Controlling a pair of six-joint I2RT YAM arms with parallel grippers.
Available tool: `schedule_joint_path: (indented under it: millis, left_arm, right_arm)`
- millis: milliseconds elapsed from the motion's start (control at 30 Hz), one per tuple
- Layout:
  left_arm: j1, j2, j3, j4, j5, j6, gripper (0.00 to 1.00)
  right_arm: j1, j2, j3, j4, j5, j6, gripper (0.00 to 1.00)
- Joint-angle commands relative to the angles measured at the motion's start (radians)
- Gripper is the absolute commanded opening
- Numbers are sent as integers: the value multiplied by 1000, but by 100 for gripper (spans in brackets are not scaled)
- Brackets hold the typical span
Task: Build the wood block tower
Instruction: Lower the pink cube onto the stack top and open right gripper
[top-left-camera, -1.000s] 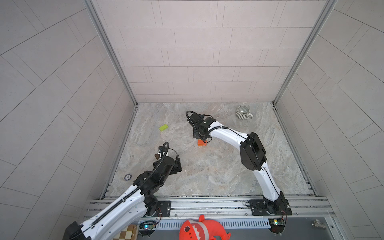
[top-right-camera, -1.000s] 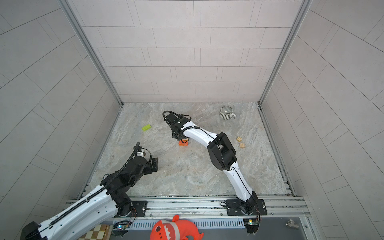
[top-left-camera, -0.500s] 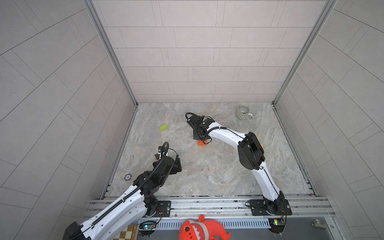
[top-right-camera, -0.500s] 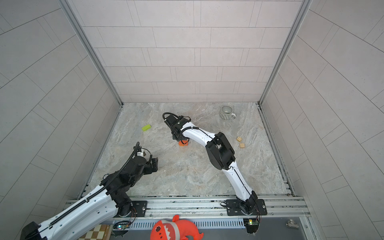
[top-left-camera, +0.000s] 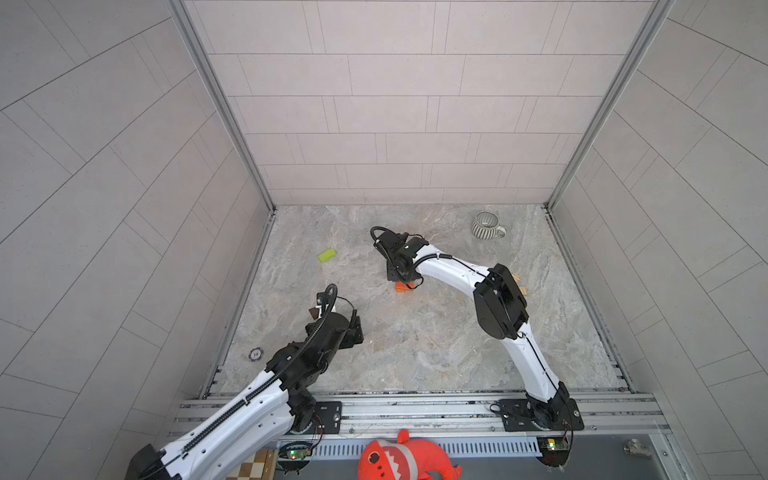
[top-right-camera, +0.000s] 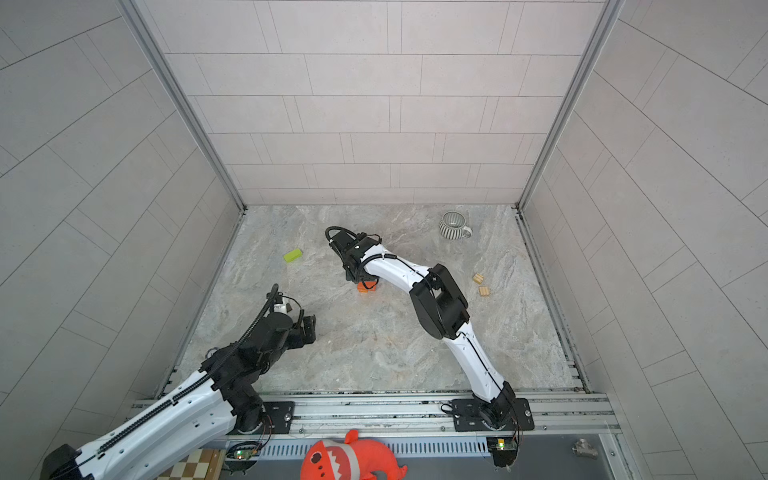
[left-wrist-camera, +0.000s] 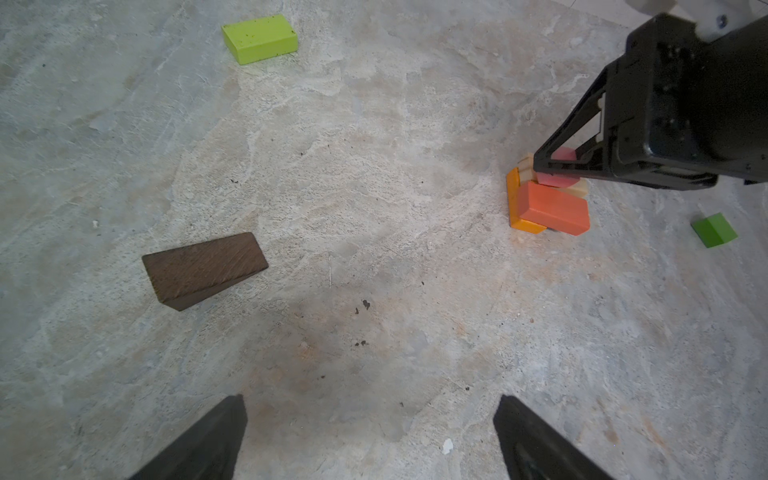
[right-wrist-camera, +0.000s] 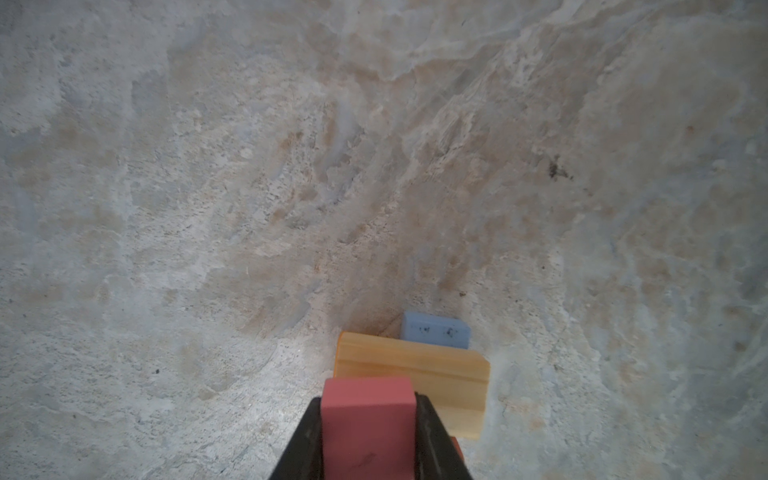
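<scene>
right gripper (right-wrist-camera: 368, 401) clamped on pink block (right-wrist-camera: 368, 424), tan block (right-wrist-camera: 415, 374) just beneath | left gripper (left-wrist-camera: 370, 405) spread wide, empty, dark brown wedge (left-wrist-camera: 203, 266) ahead, apart

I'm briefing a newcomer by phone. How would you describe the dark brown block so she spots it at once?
On the marble table, look on the left side, just ahead of the open left pincer. The brown block lies there alone, nearer the pincer than the lime block. It is the only dark wedge; the rest are bright or pale.
</scene>
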Motion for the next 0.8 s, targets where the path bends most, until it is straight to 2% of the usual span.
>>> schedule_joint_path:
  millis: [0,400,600,767]
  left_arm:
    - [8,-11,-8,-12,-11,-1,100]
    - [8,-22,-9,-16,-8,-4,100]
    - [8,-29,-9,-17,-3,0,100]
    - [9,-34,-11,-18,-2,2,100]
  right_arm:
    - [-2,16,20,-28,6,10,31]
    - [-4,34,34,-23,-7,19,32]
    - [-4,30,34,-31,3,20,50]
    - [-5,16,33,-37,8,16,59]
